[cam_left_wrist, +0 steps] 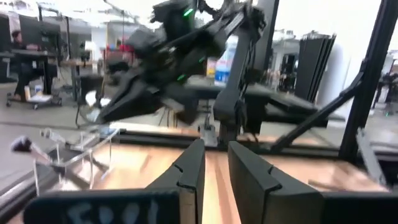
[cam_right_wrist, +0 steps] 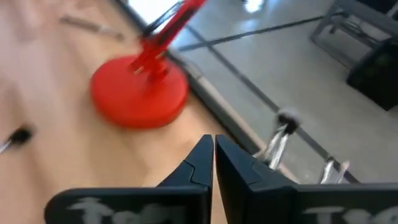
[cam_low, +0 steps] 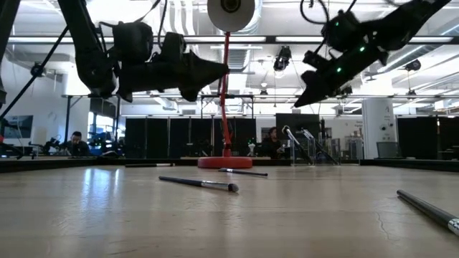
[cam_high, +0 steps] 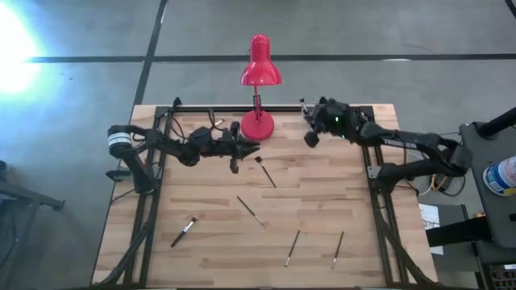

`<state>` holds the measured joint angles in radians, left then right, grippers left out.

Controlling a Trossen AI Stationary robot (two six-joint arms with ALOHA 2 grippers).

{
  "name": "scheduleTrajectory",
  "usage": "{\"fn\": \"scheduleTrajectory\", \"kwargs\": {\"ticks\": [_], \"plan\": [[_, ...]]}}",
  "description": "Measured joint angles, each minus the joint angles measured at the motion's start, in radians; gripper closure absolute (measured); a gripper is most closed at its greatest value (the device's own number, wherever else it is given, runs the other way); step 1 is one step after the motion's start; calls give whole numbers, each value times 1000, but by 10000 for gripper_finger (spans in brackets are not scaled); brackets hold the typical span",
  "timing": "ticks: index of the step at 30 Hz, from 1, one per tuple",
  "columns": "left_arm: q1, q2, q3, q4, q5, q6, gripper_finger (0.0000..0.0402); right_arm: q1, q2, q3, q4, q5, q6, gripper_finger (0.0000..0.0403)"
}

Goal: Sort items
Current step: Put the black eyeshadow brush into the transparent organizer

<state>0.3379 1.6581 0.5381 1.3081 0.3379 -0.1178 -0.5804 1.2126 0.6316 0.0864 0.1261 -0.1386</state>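
Observation:
Several thin brushes lie flat and scattered on the wooden table: one beside the lamp [cam_high: 266,171], one mid-table [cam_high: 251,211], one toward the left [cam_high: 184,231], and two near the near edge [cam_high: 292,247] [cam_high: 338,250]. A few more brushes [cam_right_wrist: 280,134] stand upright in a clear holder [cam_high: 305,105] at the far edge. My left gripper [cam_high: 251,148] [cam_left_wrist: 216,149] hovers above the table just left of the lamp base, fingers a narrow gap apart, empty. My right gripper [cam_high: 310,139] [cam_right_wrist: 212,142] hangs in the air between the lamp base and the holder, shut, with nothing visible between its fingers.
The red desk lamp stands on its round base [cam_high: 258,124] [cam_right_wrist: 140,93] at the far middle of the table, between the two grippers. Black frame rails run along the table's left and right sides. People sit at desks in the room far behind the table.

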Motion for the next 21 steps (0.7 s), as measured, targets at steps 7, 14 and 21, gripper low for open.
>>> {"fn": "scheduleTrajectory", "kwargs": {"ticks": [7, 14, 21], "plan": [[-31, 1, 0, -153, -31, 91, 372, 264, -116, -26, -224, 192, 28, 394], [-111, 14, -1, -257, -94, 149, 400, 518, -150, -52, -327, 200, 131, 394], [-205, 85, -2, -261, -132, 160, 401, 736, -89, -51, -368, 215, 225, 394]]}}
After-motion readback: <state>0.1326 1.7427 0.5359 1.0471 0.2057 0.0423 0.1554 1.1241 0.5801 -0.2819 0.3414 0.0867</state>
